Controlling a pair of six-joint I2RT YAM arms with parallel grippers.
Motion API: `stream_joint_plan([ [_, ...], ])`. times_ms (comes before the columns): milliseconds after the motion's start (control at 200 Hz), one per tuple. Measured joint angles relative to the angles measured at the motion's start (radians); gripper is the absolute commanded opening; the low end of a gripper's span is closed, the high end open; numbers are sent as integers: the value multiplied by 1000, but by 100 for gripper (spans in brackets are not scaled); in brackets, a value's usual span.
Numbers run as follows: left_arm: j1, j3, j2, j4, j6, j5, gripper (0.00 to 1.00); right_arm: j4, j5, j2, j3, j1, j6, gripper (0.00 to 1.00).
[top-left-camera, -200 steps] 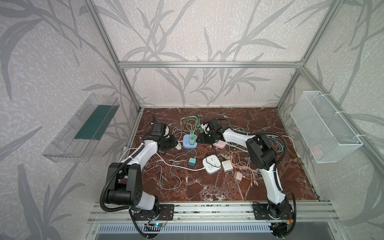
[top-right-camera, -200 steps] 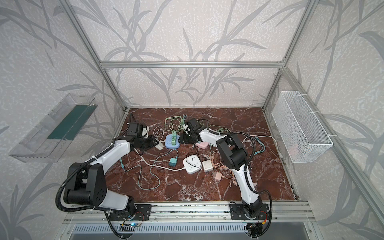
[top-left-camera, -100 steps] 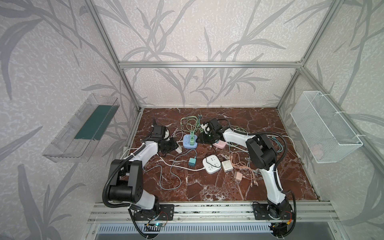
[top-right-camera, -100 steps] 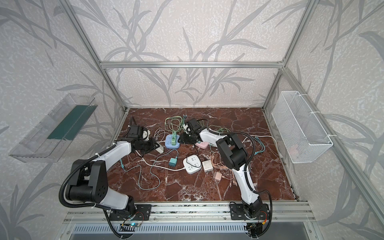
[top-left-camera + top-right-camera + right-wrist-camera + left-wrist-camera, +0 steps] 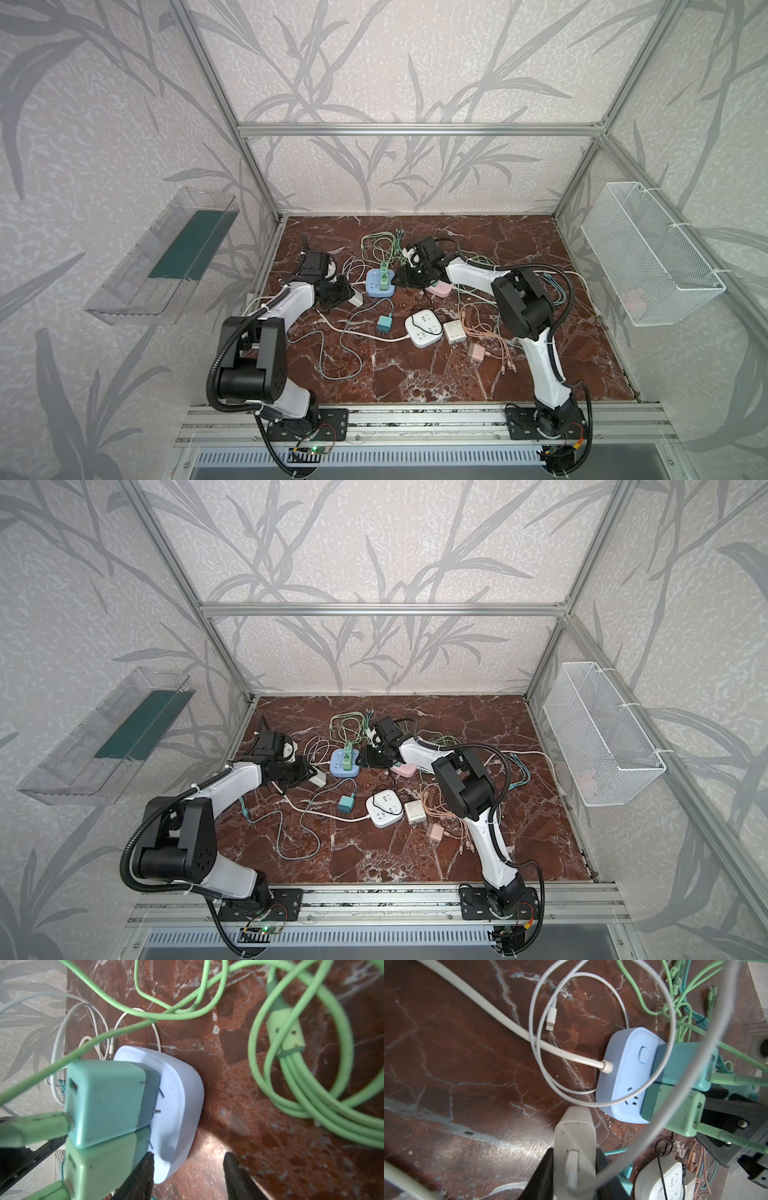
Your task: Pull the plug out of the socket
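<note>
Left wrist view shows the left gripper [image 5: 574, 1153] clasping a white charger [image 5: 574, 1126] beside the blue socket [image 5: 627, 1076], while the right gripper [image 5: 189, 1155] stands released.

Robot test cell, lab-type setup. Enclosure formed by aluminium profile frame [image 5: 415, 129] and leaf-patterned wall panels [image 5: 415, 62]. Two robot arms [image 5: 266, 345] bolted to slotted rail [image 5: 415, 419] at counter [image 5: 415, 386] edge. Wire basket [image 5: 665, 266] and clear bin [image 5: 133, 286] fixed to side walls.
</note>
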Motion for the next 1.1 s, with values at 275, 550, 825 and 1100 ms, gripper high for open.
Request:
stream_joint_plan([
  [275, 2, 0, 1, -55, 3, -41, 40, 3, -4, 0, 0, 0, 3, 55],
  [550, 3, 5, 2, -100, 4, -71, 42, 6, -6, 0, -14, -1, 6, 55],
  [825, -12, 30, -27, -109, 29, -101, 52, 31, 7, -45, -79, 0, 6, 55],
  [1100, -111, 101, -55, -110, 85, -195, 59, 82, 68, -112, -153, 12, 18, 55],
])
